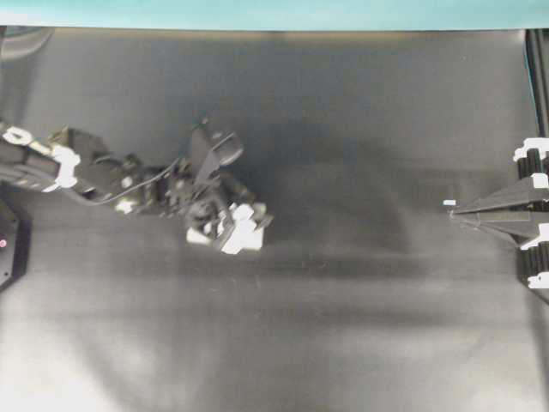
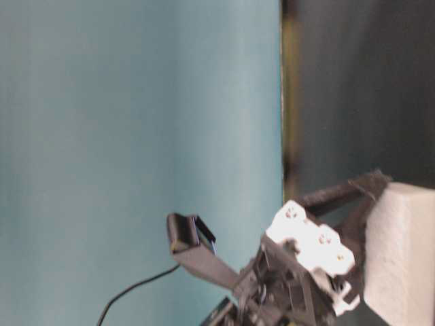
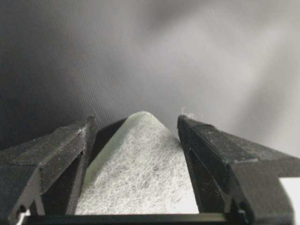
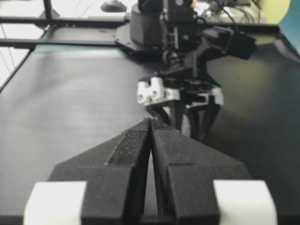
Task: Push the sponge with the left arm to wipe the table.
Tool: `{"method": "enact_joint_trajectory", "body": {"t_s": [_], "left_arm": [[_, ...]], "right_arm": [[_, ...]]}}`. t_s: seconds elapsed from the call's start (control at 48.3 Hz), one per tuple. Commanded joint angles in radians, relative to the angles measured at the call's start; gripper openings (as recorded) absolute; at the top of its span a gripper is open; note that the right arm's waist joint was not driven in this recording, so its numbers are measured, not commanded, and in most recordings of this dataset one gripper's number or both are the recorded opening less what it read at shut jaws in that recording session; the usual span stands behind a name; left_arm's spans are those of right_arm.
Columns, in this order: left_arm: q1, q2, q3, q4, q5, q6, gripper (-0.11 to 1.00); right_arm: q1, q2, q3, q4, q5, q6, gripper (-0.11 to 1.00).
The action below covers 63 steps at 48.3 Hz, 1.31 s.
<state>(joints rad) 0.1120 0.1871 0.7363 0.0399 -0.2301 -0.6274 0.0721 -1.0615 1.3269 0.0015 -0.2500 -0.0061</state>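
The white sponge (image 1: 247, 239) rests on the dark table (image 1: 360, 335), left of the middle. My left gripper (image 1: 236, 225) is over it, with its black fingers on both sides of the block. In the left wrist view the sponge (image 3: 140, 173) fills the gap between the fingers (image 3: 211, 150), and one corner pokes out past the tips. The table-level view shows the sponge (image 2: 402, 258) at the gripper's end. My right gripper (image 1: 453, 211) is shut and empty at the right edge, pointing toward the left arm (image 4: 183, 93).
A teal strip (image 1: 274, 13) runs along the table's far edge. A tiny white speck (image 1: 449, 202) lies by the right gripper's tip. A black box (image 1: 7, 249) with a red light sits at the left edge.
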Motion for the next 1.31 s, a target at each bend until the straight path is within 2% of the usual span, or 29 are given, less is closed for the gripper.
{"method": "enact_joint_trajectory", "body": {"t_s": [0.0, 0.394, 0.601, 0.912, 1.285], "left_arm": [[-0.028, -0.038, 0.017, 0.003, -0.008, 0.000, 0.67], [-0.130, -0.089, 0.112, 0.003, -0.003, -0.005, 0.67], [-0.184, -0.104, 0.146, 0.003, -0.005, -0.098, 0.67], [-0.324, -0.110, 0.143, 0.003, -0.002, -0.222, 0.67], [-0.480, -0.127, 0.152, 0.003, 0.118, -0.245, 0.67]], "right_arm": [[0.000, 0.003, -0.006, 0.002, -0.003, -0.005, 0.00], [0.000, -0.005, -0.006, 0.002, -0.003, 0.005, 0.00], [0.000, -0.006, -0.006, 0.002, -0.003, 0.012, 0.00], [0.000, -0.008, -0.006, 0.002, 0.003, 0.012, 0.00], [0.000, -0.008, 0.002, 0.002, 0.003, 0.012, 0.00]]}}
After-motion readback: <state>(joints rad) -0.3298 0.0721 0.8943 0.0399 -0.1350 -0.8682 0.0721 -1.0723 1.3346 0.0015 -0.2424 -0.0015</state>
